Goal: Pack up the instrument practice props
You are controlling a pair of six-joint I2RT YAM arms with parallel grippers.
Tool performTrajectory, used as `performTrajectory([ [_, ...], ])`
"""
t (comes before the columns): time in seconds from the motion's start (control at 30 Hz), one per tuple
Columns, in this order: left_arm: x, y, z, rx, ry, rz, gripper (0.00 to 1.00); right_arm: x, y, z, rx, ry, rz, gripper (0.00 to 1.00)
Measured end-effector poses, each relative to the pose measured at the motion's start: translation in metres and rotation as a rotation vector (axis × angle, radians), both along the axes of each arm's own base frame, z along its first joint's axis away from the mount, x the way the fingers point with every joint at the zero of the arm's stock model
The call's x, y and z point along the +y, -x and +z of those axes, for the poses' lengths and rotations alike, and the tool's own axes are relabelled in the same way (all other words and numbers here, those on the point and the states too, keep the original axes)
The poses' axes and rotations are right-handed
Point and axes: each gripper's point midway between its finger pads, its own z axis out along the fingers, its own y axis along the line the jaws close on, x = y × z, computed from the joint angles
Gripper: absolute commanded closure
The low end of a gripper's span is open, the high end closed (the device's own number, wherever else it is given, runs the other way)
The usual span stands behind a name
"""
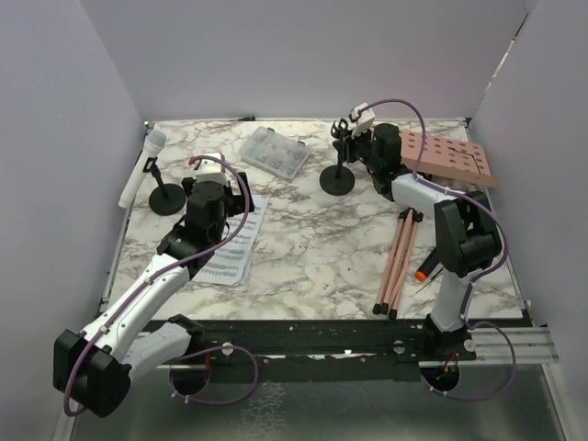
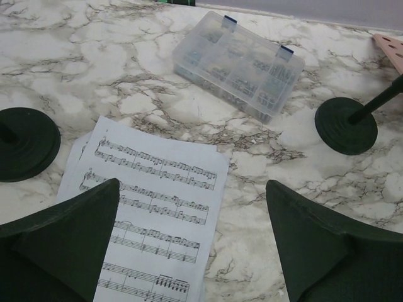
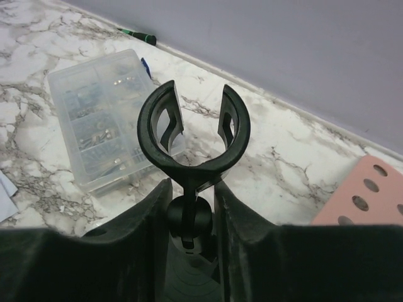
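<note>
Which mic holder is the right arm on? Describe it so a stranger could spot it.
On the marble table, look at the far half, just right of the clear box. The black round-based holder there has an empty U-shaped clip, and the right gripper clamps its neck; the other holder, far left, carries a white mic.

On the worktop (image 1: pixel 312 257): mic holder (image 1: pixel 338 181), black, round-based, two in all. White microphone (image 1: pixel 142 170), one. Pink perforated board (image 1: pixel 450 156), one. Bundle of thin pink legs (image 1: pixel 395 262), one; rod count unclear. Sheet-music pages (image 1: pixel 234 243), at least two, overlapped. Clear compartment box (image 1: pixel 274 152), one. Green-handled screwdriver (image 3: pixel 137 36), one.
</note>
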Motion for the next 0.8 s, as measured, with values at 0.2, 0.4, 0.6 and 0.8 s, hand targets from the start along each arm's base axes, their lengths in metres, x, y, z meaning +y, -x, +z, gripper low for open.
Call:
performTrajectory([
  [0.2, 0.007, -0.004, 0.005, -0.003, -0.001, 0.023, 0.01, 0.000, 0.000, 0.006, -0.006, -0.007, 0.001, 0.30],
  [0.4, 0.020, -0.016, 0.009, 0.003, -0.014, 0.087, 0.01, -0.007, 0.022, 0.042, -0.049, -0.033, -0.003, 0.14],
  [0.6, 0.048, -0.029, 0.004, 0.024, -0.014, 0.241, 0.01, -0.028, 0.079, 0.110, -0.165, -0.095, -0.014, 0.10],
  [0.8, 0.083, -0.040, -0.010, 0.059, -0.032, 0.426, 0.01, -0.052, 0.142, 0.155, -0.276, -0.163, -0.030, 0.05],
])
